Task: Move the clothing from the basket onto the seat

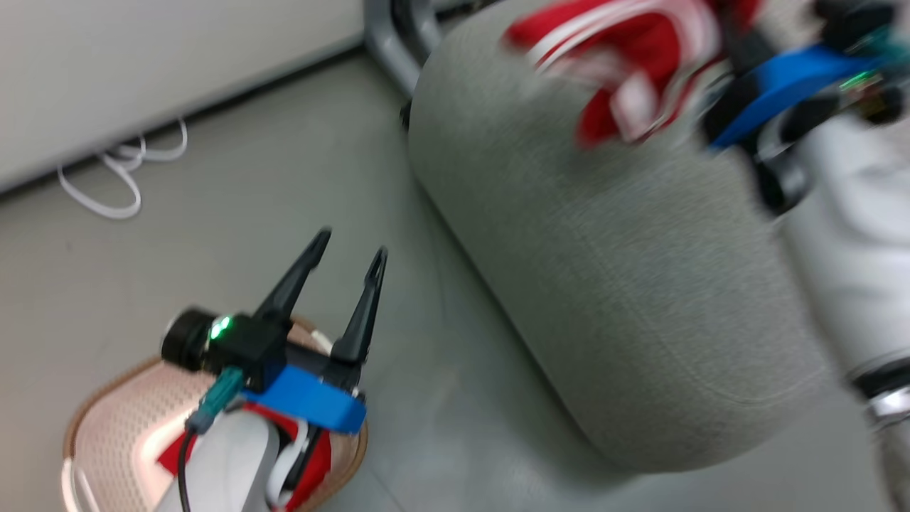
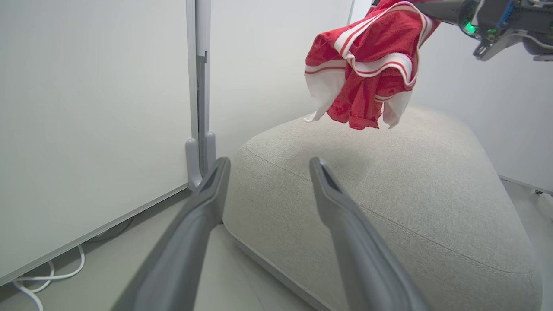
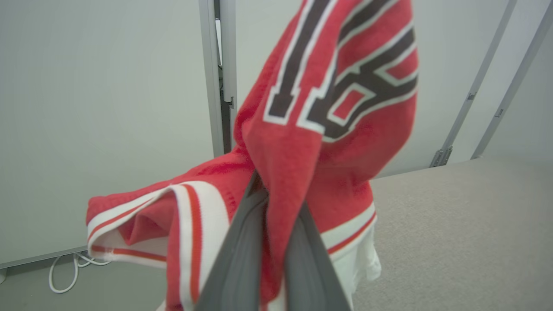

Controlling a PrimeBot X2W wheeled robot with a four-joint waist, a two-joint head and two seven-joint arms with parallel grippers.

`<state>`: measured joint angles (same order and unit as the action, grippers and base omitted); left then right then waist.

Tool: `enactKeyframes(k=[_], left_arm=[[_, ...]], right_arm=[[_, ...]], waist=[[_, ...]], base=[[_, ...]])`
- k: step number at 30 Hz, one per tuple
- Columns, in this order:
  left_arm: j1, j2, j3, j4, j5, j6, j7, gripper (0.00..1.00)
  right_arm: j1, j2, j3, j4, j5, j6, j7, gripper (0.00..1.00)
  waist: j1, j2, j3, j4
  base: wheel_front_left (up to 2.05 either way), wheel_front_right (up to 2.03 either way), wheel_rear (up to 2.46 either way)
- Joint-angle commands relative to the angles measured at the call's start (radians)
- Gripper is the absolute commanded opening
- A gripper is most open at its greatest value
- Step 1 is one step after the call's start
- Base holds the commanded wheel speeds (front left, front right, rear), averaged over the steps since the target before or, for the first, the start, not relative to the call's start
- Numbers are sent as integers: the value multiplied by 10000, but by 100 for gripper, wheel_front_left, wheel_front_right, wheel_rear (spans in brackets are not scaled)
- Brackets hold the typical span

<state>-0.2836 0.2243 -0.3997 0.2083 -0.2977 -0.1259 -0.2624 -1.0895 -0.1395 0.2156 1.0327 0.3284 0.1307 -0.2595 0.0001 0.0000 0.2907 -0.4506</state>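
My right gripper [image 3: 276, 203] is shut on the red jersey [image 3: 328, 129] with black-and-white block lettering and white striped trim. The jersey [image 1: 625, 64] hangs bunched above the far part of the light-grey seat [image 1: 611, 270], clear of the cushion in the left wrist view, where the jersey [image 2: 367, 65] dangles over the seat [image 2: 389, 194]. My left gripper [image 1: 352, 259] is open and empty, above the cream basket [image 1: 114, 441] with its brown rim at the lower left. A second red garment [image 1: 313, 462] lies in the basket, partly hidden by my left wrist.
A white cable [image 1: 121, 174] lies looped on the grey floor by the white wall panel [image 1: 142, 71]. A grey metal post foot [image 1: 398, 43] stands just behind the seat. Open floor separates basket and seat.
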Motion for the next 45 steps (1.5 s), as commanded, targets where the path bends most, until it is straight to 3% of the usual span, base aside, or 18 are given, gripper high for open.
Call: enactKeyframes(k=[1,6,10,16,23,24,26,27,28,37,45], left_arm=[[-689,190,-256,-154,12,-72,23,100],[-1896,472,-974,-649,21,-72,67,100],[-2426,674,-1155,-1021,80,-72,58,100],[-2563,784,-1094,-1170,86,-44,15,100],[-2258,553,-1042,-900,-129,-33,-29,100],[-2213,545,-1017,-827,-160,-35,-25,100],[-2119,463,-953,-727,-198,-38,-33,100],[-2080,407,-918,-666,-240,-41,-35,100],[-2023,354,-877,-609,-278,-44,-36,100],[-443,-332,-4,146,-876,-65,-39,100],[1231,-967,1180,602,-958,-71,-32,100]], right_arm=[[-754,-603,-571,230,-253,1,-10,0],[-1968,-2313,-2405,659,-716,1,-42,0],[-2196,-3038,-3729,763,-889,3,-61,0],[-1376,-3155,-5431,560,-1256,1,-68,0],[-438,-2817,-5993,401,-2135,1,-67,0],[-339,-2691,-6029,394,-2248,1,-67,9],[-156,-2419,-6078,356,-2520,1,-66,44],[-62,-2272,-6067,325,-2648,3,-66,82],[41,-2155,-6062,324,-2749,3,-66,100],[1626,-1157,-5086,200,-3424,1,-66,100],[3863,-532,-3562,-1096,-2720,1,-63,100]], waist=[[-1,0,1707,1070],[-1,0,3519,1983],[-1,0,4615,2403],[-1,0,5203,2659],[-1,0,4591,2749],[-1,0,4453,2742],[-1,0,4146,2717],[-1,0,3947,2706],[-1,0,3741,2699],[-1,0,839,2764],[-1,0,-1382,3288]], base=[[0,0,0],[0,0,0],[0,0,0],[0,0,0],[0,0,0],[0,0,0],[0,0,0],[0,0,0],[0,0,0],[0,0,0],[0,0,0]])
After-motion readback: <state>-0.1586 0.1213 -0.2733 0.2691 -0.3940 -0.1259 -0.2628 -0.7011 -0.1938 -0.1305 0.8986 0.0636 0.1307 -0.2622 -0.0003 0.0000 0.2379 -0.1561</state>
